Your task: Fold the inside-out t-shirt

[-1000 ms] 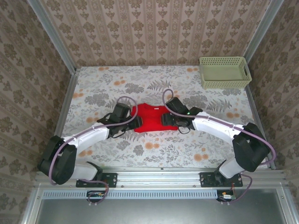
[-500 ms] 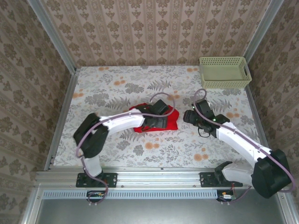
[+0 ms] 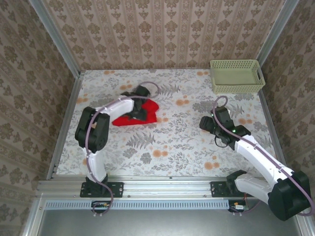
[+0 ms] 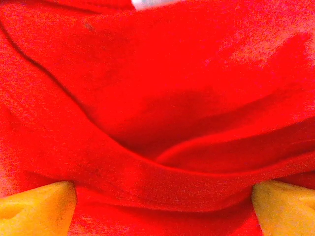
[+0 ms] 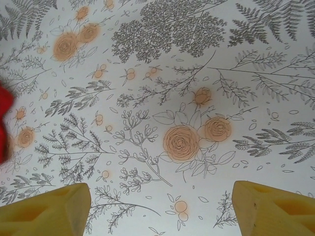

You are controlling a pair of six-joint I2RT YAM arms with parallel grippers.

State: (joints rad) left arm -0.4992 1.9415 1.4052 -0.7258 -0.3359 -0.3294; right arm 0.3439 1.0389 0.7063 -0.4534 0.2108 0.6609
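The t-shirt [image 3: 150, 114] lies on the table [image 3: 172, 147], left of centre and a bit toward the back. It's not spread flat: it's pulled into a small, lumpy red heap w/ one point sticking out toward the left. Up close [image 4: 157, 98] it's plain bright red cloth in soft overlapping folds, and one thick rolled fold runs side to side across the lower part.

The left arm bends in over the heap from the left and hides its middle. The left tool [image 3: 139, 113] sits right down on the cloth. In the left wrist view its two yellow fingers [image 4: 34, 209] stand far apart at the bottom corners, so the left tool [image 4: 160, 211] is spread wide. The rolled fold lies across the gap and nothing is pinched.

The table has a pale cover w/ grey ferns and orange flowers. The right tool [image 3: 204, 123] hangs over bare cover, well apart from the shirt on the right side. Its yellow fingers [image 5: 49, 209] are wide apart too, and there's nothing btw them [image 5: 162, 211]. A sliver of red [image 5: 4, 123] shows at the left edge of that view.

A pale green basket [image 3: 235, 88] stands in the far right corner, well away from both tools. Patterned wallpaper closes in three sides.
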